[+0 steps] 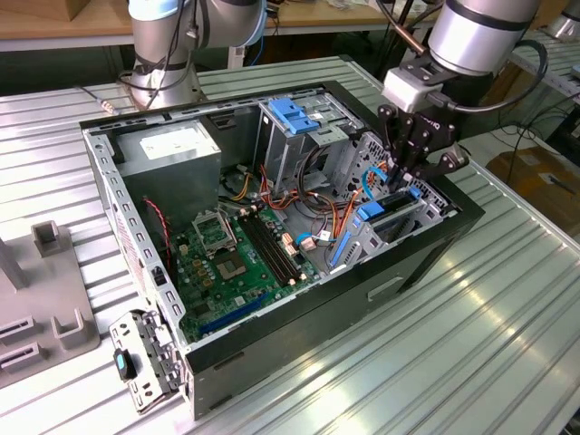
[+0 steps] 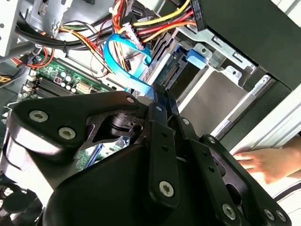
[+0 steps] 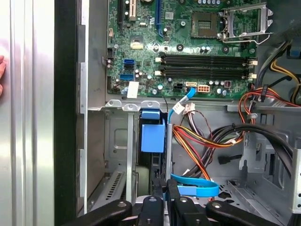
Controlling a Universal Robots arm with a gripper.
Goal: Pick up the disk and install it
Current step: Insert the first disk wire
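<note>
A ribbed metal surface point(image 1: 507, 299) carries an open black computer case point(image 1: 399, 263), laid on its side with the interior exposed. Within the case, a green motherboard point(image 1: 231, 263) is seen on the floor of the chassis, and a grey power-supply box point(image 1: 172, 149) is mounted at the far corner toward the exterior view's left. A metal drive cage point(image 1: 299, 136) topped by a bare blue plastic bracket point(image 1: 294, 113) stands behind the board. The disk point(image 1: 391, 210), framed by its blue carrier, is seated edge-up in the bay at the end of the case toward the exterior view's right, directly below the claw point(image 1: 410, 168). The black claw is positioned over that bay, its fingers point(image 3: 153, 207) drawn close together; whether the top edge of the disk is gripped cannot be told. The bay is crowded by a bundle of red, yellow and orange cables point(image 3: 202, 146) and a flat blue data cable point(image 2: 127, 66), the latter lying just beside the claw. In the second wrist view, a person's hand point(image 2: 265, 162) rests on the surface outside the case wall. A grey fixture point(image 1: 50, 290) stands apart at the exterior view's left.
</note>
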